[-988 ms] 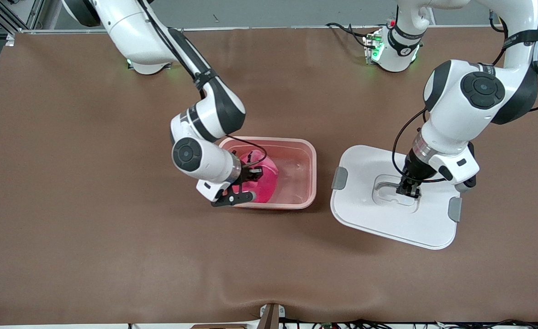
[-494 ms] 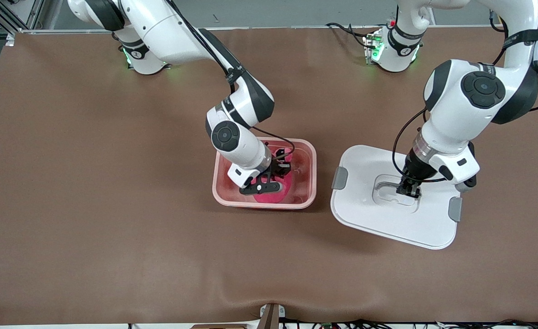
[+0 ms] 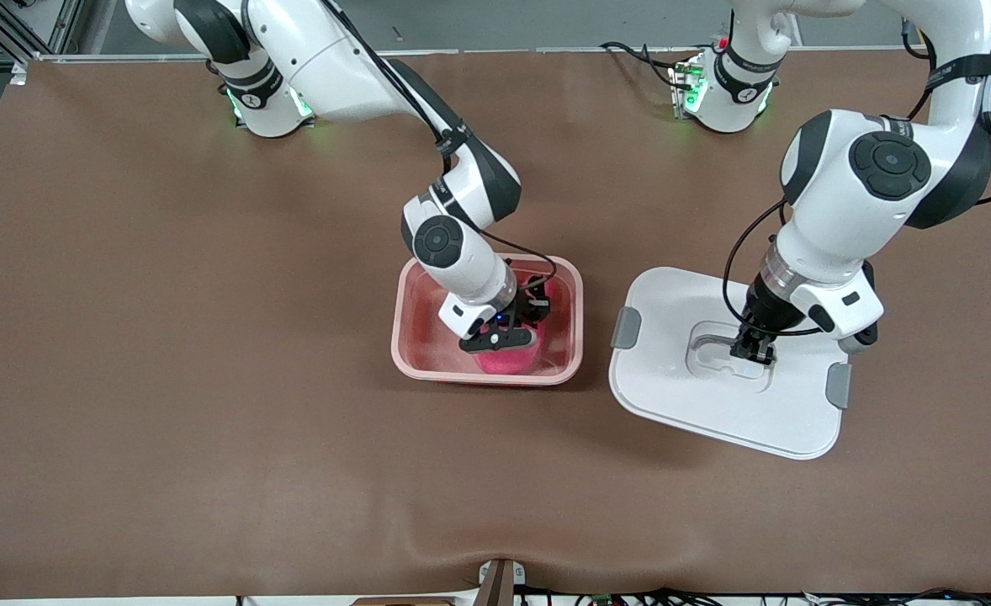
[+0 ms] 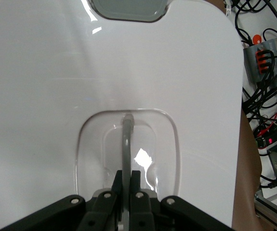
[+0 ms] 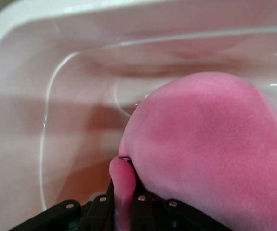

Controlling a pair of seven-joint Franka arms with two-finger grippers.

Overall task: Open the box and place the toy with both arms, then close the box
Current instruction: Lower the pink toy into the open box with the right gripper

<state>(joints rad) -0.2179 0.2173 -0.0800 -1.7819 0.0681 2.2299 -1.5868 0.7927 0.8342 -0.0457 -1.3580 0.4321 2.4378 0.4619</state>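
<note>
The open pink box (image 3: 405,341) stands mid-table with no lid on it. My right gripper (image 3: 519,331) reaches down into it, shut on a small ear (image 5: 122,179) of the hot-pink plush toy (image 3: 508,360). The toy's round body (image 5: 210,144) hangs low inside the box, close to the wall (image 5: 27,125) and to the side nearer the front camera. The white lid (image 3: 680,396) is held up above the table beside the box, toward the left arm's end. My left gripper (image 3: 752,349) is shut on the lid's grey handle (image 4: 127,139) in the recess.
Grey clips (image 3: 626,327) sit on the lid's two short sides. Brown table mat (image 3: 209,379) spreads around the box and lid. Cables and a plug strip (image 4: 268,62) lie past the lid's edge.
My right arm has carried the toy from the box end nearer its own base across the inside toward the lid's side, and lower. The left arm has not moved.
</note>
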